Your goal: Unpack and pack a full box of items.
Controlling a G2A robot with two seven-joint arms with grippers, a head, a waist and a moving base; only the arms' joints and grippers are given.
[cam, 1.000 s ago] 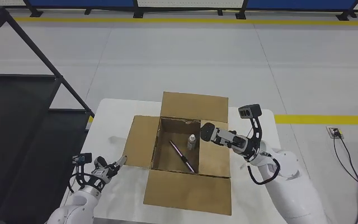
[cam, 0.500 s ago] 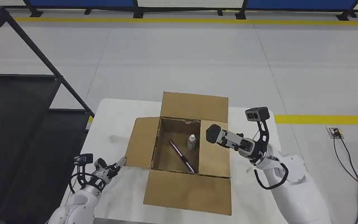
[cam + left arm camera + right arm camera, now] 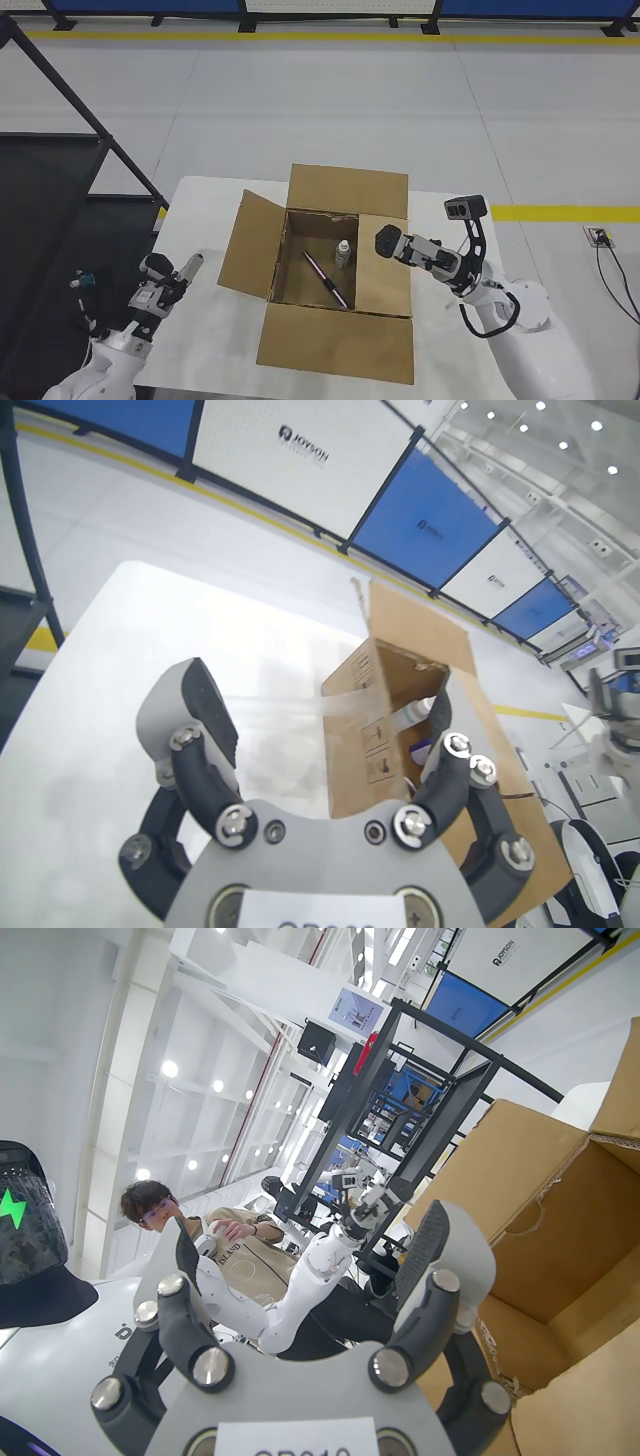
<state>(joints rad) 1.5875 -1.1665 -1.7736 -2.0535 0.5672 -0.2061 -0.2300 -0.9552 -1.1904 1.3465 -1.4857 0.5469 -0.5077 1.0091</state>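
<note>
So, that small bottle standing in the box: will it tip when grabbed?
The small bottle stands upright and narrow, so a sideways nudge probably tips it. Looks like smooth plastic: likely light, maybe slippery. Tipped, it may roll.

The left gripper (image 3: 320, 700) and the right gripper (image 3: 307, 1223) look alike: a grey metal plate (image 3: 320, 855) with silver screws (image 3: 235, 825), black links (image 3: 192, 782), pale grey fingers (image 3: 157, 712) with black ribbed pads (image 3: 212, 707), and a white label (image 3: 320, 910). The right arm (image 3: 520, 312) has a white rounded shell, a looping black cable (image 3: 463, 318) and a black wrist camera (image 3: 466, 208).
</note>
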